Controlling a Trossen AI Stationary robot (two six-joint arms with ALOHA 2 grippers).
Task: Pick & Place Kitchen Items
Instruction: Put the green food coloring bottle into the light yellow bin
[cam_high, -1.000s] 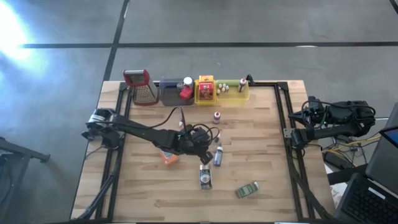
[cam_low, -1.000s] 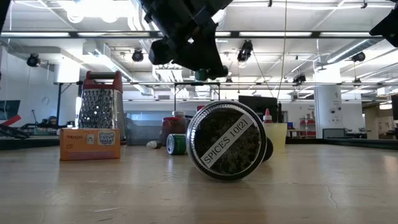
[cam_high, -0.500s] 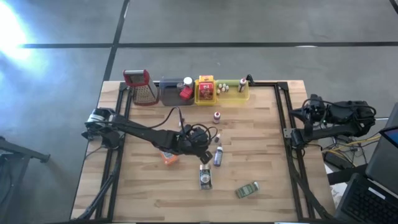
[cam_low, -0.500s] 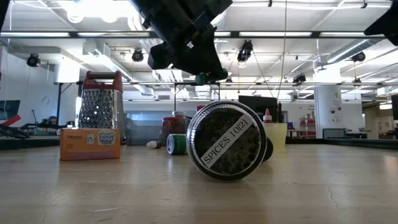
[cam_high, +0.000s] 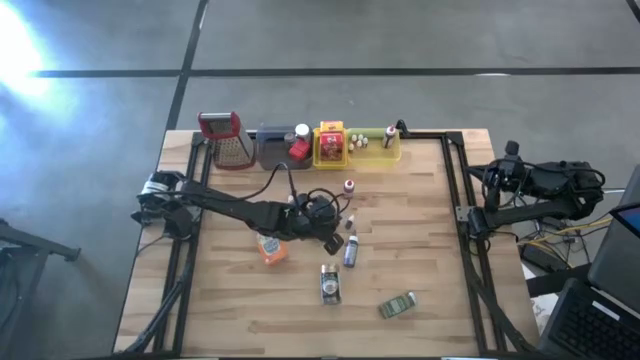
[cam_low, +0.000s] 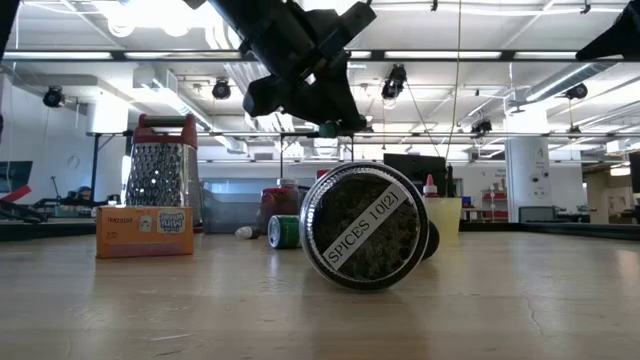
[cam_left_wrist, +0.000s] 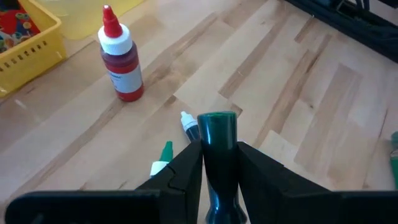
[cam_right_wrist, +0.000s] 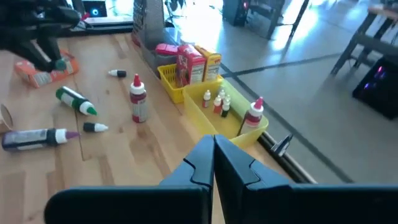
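Observation:
My left gripper (cam_high: 326, 226) hangs over the table's middle, shut on a small dark green bottle (cam_left_wrist: 217, 140), which also shows in the low view (cam_low: 328, 127). Below it lie loose kitchen items: an orange packet (cam_high: 271, 249), a white-capped bottle (cam_high: 351, 251), a spice jar (cam_high: 330, 285) on its side, and a green tin (cam_high: 398, 305). A red bottle (cam_high: 348, 187) stands upright. My right gripper (cam_right_wrist: 213, 149) is shut and waits beyond the table's right edge (cam_high: 510, 165). My left gripper pinches the green bottle between its two fingers (cam_left_wrist: 186, 165). The bottle lies along the fingers, and its flat end (cam_left_wrist: 216, 120) sticks out past their tips. The fingers slant down toward the table's right. The bottle is lifted clear of the table.
Along the far edge stand a red-topped grater (cam_high: 225, 140), a grey tray (cam_high: 275, 150), a yellow tray (cam_high: 331, 147) with red packets, and a pale green tray (cam_high: 378, 145) with tiny bottles. Bare wood lies at the table's right and near left.
My left gripper has carried the green bottle a little toward the table's far edge, still shut on it and clear of the table. My right gripper has rolled at the wrist and moved a little toward the table's far edge.

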